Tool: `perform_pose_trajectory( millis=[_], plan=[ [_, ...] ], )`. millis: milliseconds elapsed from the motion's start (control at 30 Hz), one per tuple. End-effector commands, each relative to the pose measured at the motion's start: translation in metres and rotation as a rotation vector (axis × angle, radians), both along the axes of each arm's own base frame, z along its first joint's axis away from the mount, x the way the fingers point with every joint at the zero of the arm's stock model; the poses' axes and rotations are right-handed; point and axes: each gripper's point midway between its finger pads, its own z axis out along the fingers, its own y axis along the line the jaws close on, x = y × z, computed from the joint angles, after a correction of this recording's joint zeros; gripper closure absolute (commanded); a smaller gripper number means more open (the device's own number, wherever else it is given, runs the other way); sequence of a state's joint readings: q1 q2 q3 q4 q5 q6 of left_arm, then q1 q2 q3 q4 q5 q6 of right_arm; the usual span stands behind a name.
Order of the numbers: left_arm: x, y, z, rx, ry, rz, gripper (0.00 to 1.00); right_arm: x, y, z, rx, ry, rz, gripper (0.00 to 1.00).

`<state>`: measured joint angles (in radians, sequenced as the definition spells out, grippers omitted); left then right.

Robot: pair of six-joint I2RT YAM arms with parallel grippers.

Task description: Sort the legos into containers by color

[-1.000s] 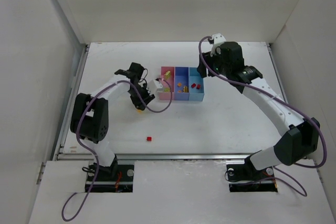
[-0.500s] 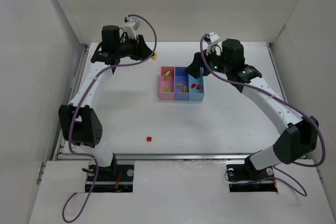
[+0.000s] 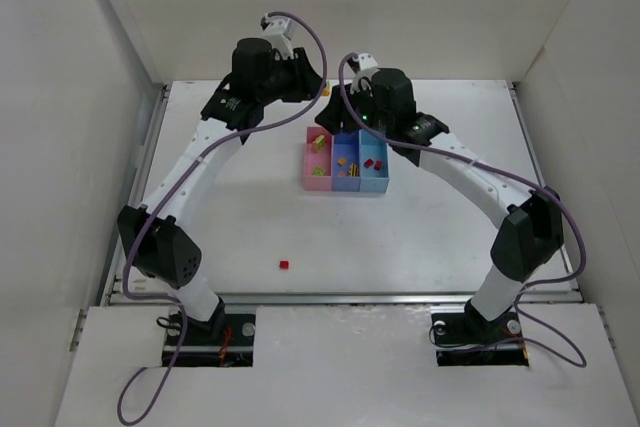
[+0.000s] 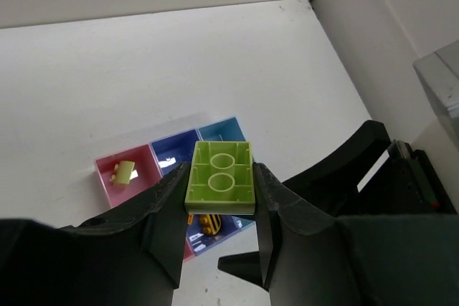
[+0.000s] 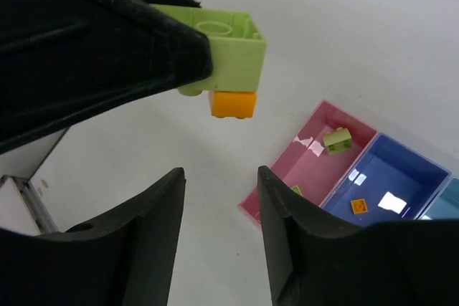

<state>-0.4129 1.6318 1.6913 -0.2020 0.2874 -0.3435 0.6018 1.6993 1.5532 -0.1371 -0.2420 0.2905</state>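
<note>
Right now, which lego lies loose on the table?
The red brick near the table's front edge; others sit in the bins or the left end effector.

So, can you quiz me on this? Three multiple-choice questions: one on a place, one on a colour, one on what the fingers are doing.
1. Where is the red brick that is outside the tray?
A on the table
B in the pink bin
C on an arm

2. What colour is the small brick stuck to the yellow-green brick?
A blue
B orange
C white

3. The left fingers are:
A open and empty
B resting in a bin
C clamped on the yellow-green brick

Answers: 1 A, it lies alone on the table; 2 B, the right wrist view shows the orange brick attached; 3 C, one finger presses each side.
</note>
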Motion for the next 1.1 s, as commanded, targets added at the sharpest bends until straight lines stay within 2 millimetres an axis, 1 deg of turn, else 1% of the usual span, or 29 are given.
perform_pose_trajectory(
  millis=[0, 33, 67, 100, 167, 200, 267, 300, 333, 367, 433, 467, 500, 533, 567, 600, 633, 667, 700, 767, 800, 867, 900, 1067],
  plan=[
    [0.008, 0.01, 0.011, 0.012, -0.029, 0.074, 1.0, 0.017, -0.002, 0.053, 0.117, -0.1, -0.089, 0.51],
    [0.007, 0.01, 0.009, 0.016, -0.021, 0.074, 1.0, 0.019, -0.004, 0.046, 0.113, -0.085, -0.11, 0.52],
    [0.009, 0.012, 0.009, 0.029, -0.029, 0.081, 1.0, 0.019, -0.007, 0.052, 0.117, -0.095, -0.125, 0.52],
    [0.009, 0.013, 0.009, 0.044, -0.04, 0.076, 1.0, 0.02, -0.009, 0.046, 0.108, -0.087, -0.136, 0.52],
    [0.007, 0.009, 0.009, 0.044, -0.04, 0.067, 1.0, 0.02, -0.009, 0.045, 0.101, -0.094, -0.134, 0.52],
    [0.007, 0.009, 0.009, 0.044, -0.04, 0.067, 1.0, 0.021, -0.008, 0.05, 0.112, -0.109, -0.133, 0.51],
    [0.007, 0.009, 0.009, 0.051, -0.045, 0.065, 1.0, 0.015, -0.002, 0.058, 0.126, -0.126, -0.082, 0.51],
    [0.004, 0.004, 0.009, 0.051, -0.045, 0.052, 1.0, 0.016, 0.001, 0.056, 0.123, -0.132, -0.065, 0.49],
    [0.004, 0.004, 0.008, 0.059, -0.052, 0.049, 1.0, 0.014, 0.003, 0.062, 0.132, -0.14, -0.051, 0.49],
    [0.004, 0.004, 0.008, 0.059, -0.052, 0.049, 1.0, 0.016, 0.004, 0.057, 0.127, -0.133, -0.051, 0.48],
    [0.004, 0.004, 0.008, 0.066, -0.057, 0.047, 1.0, 0.017, 0.003, 0.057, 0.125, -0.134, -0.062, 0.48],
    [0.002, 0.005, 0.013, 0.062, -0.065, 0.047, 1.0, 0.018, 0.003, 0.06, 0.131, -0.143, -0.062, 0.48],
    [0.002, 0.005, 0.013, 0.062, -0.065, 0.047, 1.0, 0.021, 0.0, 0.06, 0.139, -0.134, -0.073, 0.48],
    [0.002, 0.005, 0.013, 0.062, -0.065, 0.047, 1.0, 0.019, 0.002, 0.063, 0.159, -0.131, -0.062, 0.48],
    [0.002, 0.005, 0.007, 0.067, -0.054, 0.047, 1.0, 0.021, -0.001, 0.063, 0.16, -0.13, -0.062, 0.48],
    [0.0, 0.006, 0.011, 0.063, -0.062, 0.047, 1.0, 0.023, 0.001, 0.058, 0.162, -0.115, -0.064, 0.48],
    [-0.002, 0.004, 0.007, 0.055, -0.046, 0.038, 1.0, 0.021, 0.003, 0.061, 0.169, -0.121, -0.05, 0.48],
    [-0.002, 0.004, 0.007, 0.055, -0.046, 0.038, 1.0, 0.022, 0.005, 0.056, 0.165, -0.112, -0.042, 0.48],
    [-0.003, 0.003, 0.008, 0.045, -0.04, 0.032, 1.0, 0.021, 0.005, 0.056, 0.172, -0.104, -0.043, 0.48],
    [-0.003, 0.003, 0.008, 0.045, -0.04, 0.032, 1.0, 0.022, 0.006, 0.061, 0.189, -0.114, -0.044, 0.52],
    [-0.003, 0.003, 0.003, 0.05, -0.03, 0.032, 1.0, 0.023, 0.005, 0.061, 0.188, -0.115, -0.053, 0.54],
    [-0.005, 0.002, 0.001, 0.051, -0.021, 0.021, 1.0, 0.023, 0.006, 0.058, 0.194, -0.108, -0.055, 0.54],
    [-0.007, 0.0, -0.003, 0.045, -0.006, 0.012, 1.0, 0.027, 0.002, 0.058, 0.194, -0.109, -0.064, 0.54],
    [-0.012, -0.006, -0.005, 0.028, 0.017, -0.003, 1.0, 0.028, 0.001, 0.061, 0.204, -0.111, -0.075, 0.54]
  ],
)
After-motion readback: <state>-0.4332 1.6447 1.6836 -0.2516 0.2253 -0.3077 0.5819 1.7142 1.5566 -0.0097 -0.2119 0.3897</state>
